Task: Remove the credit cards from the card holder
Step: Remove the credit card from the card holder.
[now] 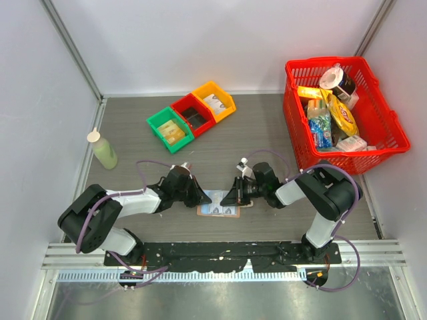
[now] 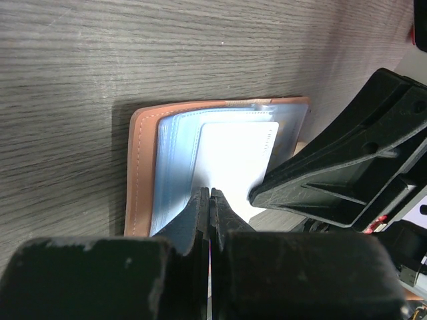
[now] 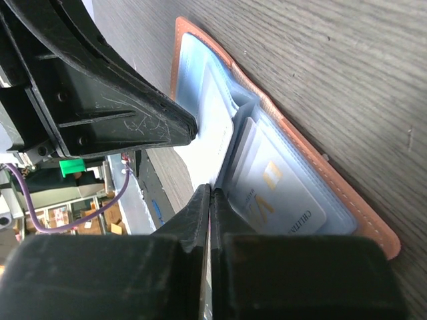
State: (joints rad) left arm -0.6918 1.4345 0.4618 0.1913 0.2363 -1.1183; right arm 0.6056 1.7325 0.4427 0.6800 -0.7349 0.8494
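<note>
Left gripper (image 2: 210, 195) and right gripper (image 3: 210, 191) are pinched shut, tips at the card holder (image 1: 219, 205); whether anything is nipped cannot be told. It is laid open flat on the wood-grain table (image 1: 260, 127) between them, long axis left-right, stitched tan leather, glossy blue-grey sleeves (image 2: 175, 167), pale rectangular credit cards (image 3: 280, 197) tucked inside.
</note>
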